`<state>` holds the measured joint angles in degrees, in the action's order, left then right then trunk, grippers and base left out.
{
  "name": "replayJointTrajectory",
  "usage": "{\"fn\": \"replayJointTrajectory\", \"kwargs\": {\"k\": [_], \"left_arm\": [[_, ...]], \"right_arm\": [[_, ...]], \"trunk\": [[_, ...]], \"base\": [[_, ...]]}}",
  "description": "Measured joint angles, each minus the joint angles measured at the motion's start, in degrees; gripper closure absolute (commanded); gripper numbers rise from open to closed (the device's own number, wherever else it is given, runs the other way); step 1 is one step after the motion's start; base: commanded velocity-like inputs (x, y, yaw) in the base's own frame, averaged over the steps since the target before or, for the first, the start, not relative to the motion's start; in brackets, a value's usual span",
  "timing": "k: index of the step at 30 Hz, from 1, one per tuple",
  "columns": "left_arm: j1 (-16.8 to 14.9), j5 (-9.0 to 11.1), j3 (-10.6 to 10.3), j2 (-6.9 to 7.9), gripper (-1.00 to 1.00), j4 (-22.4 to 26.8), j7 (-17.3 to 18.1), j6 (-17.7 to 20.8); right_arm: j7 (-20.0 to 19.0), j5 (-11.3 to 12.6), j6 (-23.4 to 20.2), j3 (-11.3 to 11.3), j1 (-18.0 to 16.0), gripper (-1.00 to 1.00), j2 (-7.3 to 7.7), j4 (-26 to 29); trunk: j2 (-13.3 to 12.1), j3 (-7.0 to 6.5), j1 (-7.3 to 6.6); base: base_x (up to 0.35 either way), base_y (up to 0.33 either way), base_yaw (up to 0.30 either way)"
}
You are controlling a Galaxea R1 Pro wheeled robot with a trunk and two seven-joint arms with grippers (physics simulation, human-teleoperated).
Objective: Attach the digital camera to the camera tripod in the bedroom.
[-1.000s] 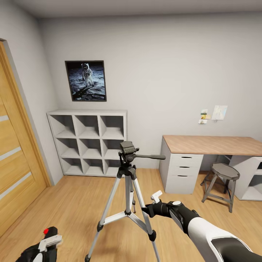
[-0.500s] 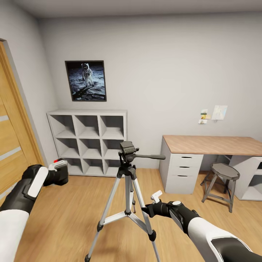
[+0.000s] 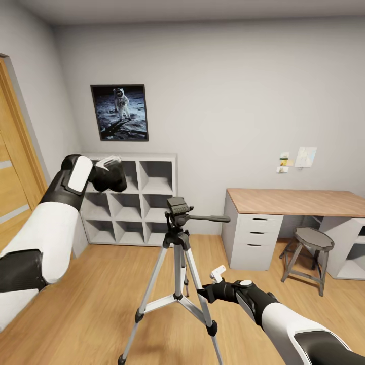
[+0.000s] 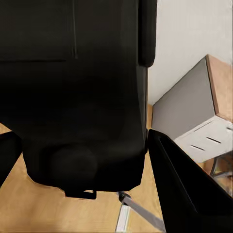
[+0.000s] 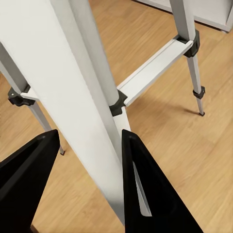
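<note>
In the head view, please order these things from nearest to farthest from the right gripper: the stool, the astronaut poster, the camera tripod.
1. The camera tripod: right beside the right gripper, which is at one of its legs.
2. The stool: off to the right side, by the desk.
3. The astronaut poster: on the far wall, up and to the left.

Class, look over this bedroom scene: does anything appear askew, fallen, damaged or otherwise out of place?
Nothing stands out. The camera tripod stands upright on the floor, its head bare. The left end effector holds the digital camera aloft before the shelf. The stool and desk look orderly.
</note>
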<state>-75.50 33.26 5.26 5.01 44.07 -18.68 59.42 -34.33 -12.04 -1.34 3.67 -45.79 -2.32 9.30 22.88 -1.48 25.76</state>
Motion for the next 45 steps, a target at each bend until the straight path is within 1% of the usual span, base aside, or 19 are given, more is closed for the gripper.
{"fn": "replayJointTrajectory", "kwargs": {"k": [1,2,3,4,5,6,7,9,10,11,12,13,14,18,19,20,24,30,45], "left_arm": [[-2.5,-0.5,0.0,-1.98,1.00,-1.4,-0.4,0.1],[-3.9,0.9,0.0,-3.13,1.00,-2.0,-0.6,-0.1],[-5.1,-0.4,0.0,-4.13,1.00,-2.4,-0.7,0.2],[-6.2,0.0,-0.1,-5.16,1.00,-2.7,-0.8,0.1],[-8.2,-0.2,-0.2,-7.07,1.00,-3.2,-1.0,0.2],[-9.3,1.2,-0.2,-8.21,1.00,-3.4,-1.0,0.0],[-10.2,-0.1,-0.2,-9.15,1.00,-3.5,-1.0,0.3],[-11.8,0.3,-0.2,-10.84,1.00,-3.9,-1.0,0.3],[-12.8,0.2,-0.3,-12.06,1.00,-4.2,-1.1,0.3],[-13.1,0.4,-0.4,-12.55,1.00,-4.4,-1.1,0.3],[-13.4,-0.2,-0.7,-12.88,1.00,-4.5,-1.2,0.4],[-13.7,-0.1,-1.0,-13.13,1.00,-4.8,-1.2,0.4],[-14.0,-0.1,-2.1,-13.39,1.00,-5.2,-1.2,0.4],[-14.4,-0.3,-5.2,-13.65,1.00,-6.0,-1.2,0.4],[-14.5,-0.2,-6.8,-13.73,1.00,-6.0,-1.2,0.4],[-14.5,-0.3,-7.5,-13.75,1.00,-5.9,-1.2,0.4],[-14.6,-0.4,-9.7,-13.95,1.00,-4.8,-1.2,0.4],[-14.6,-0.4,-10.6,-14.09,1.00,-2.0,-1.1,0.4],[-14.7,0.0,-10.9,-14.36,1.00,-1.4,-1.0,0.4]], "right_arm": [[0.0,0.1,0.0,0.1,0.0,1.00,0.00,0.0],[0.0,0.0,0.0,0.0,0.0,1.00,0.00,0.0],[0.0,0.0,0.0,0.1,0.0,1.00,0.01,0.0],[0.0,0.0,0.0,0.0,0.0,1.00,0.01,0.0],[0.0,0.1,0.0,0.1,0.0,1.00,0.00,0.0],[0.0,0.0,0.0,0.0,0.0,1.00,0.00,0.0],[0.0,0.0,0.0,0.0,0.0,1.00,0.00,0.0],[0.0,0.0,0.0,0.0,0.0,1.00,0.00,0.0],[0.0,0.0,0.0,0.0,0.0,1.00,0.00,0.0],[0.0,0.0,0.0,0.0,0.0,1.00,0.00,0.0],[0.0,0.0,0.0,0.0,0.0,1.00,0.01,0.0],[0.0,0.0,0.0,0.0,0.0,1.00,0.01,0.0],[0.0,0.1,0.0,0.0,0.0,1.00,0.01,0.0],[0.0,0.2,0.0,0.1,0.0,1.00,0.01,0.0],[0.0,0.1,0.0,0.1,0.0,1.00,0.01,0.0],[0.0,0.1,0.0,0.1,0.0,1.00,0.01,0.0],[0.0,0.1,0.0,0.1,0.0,1.00,0.01,0.0],[0.0,0.1,0.0,0.0,0.0,1.00,0.01,0.0],[0.0,0.2,-0.1,0.1,0.0,1.00,-0.04,0.0]], "trunk": [[0.0,-0.01,0.01],[0.0,0.00,-0.01],[0.0,0.00,0.00],[0.0,0.00,0.00],[0.0,-0.01,0.01],[0.0,0.00,-0.01],[0.0,0.00,0.00],[0.0,0.01,0.00],[0.0,0.00,0.00],[0.0,0.01,0.00],[0.0,0.01,0.00],[0.0,0.01,0.00],[0.0,0.01,0.00],[0.0,0.01,0.00],[0.0,0.01,0.00],[0.0,0.01,0.00],[0.0,0.01,0.00],[0.0,0.01,0.00],[0.0,0.01,0.00]], "base": [[0.000,0.000,0.000],[0.000,0.000,0.000],[0.000,0.000,0.000],[0.000,0.000,0.000],[0.000,0.000,0.000],[0.000,0.000,0.000],[0.000,0.000,0.000],[0.000,0.000,0.000],[0.000,0.000,0.000],[0.000,0.000,0.000],[0.000,0.000,0.000],[0.000,0.000,0.000],[0.000,0.000,0.000],[0.000,0.000,0.000],[0.000,0.000,0.000],[0.000,0.000,0.000],[0.000,0.000,0.000],[0.000,0.000,0.000],[0.000,0.000,0.000]]}}
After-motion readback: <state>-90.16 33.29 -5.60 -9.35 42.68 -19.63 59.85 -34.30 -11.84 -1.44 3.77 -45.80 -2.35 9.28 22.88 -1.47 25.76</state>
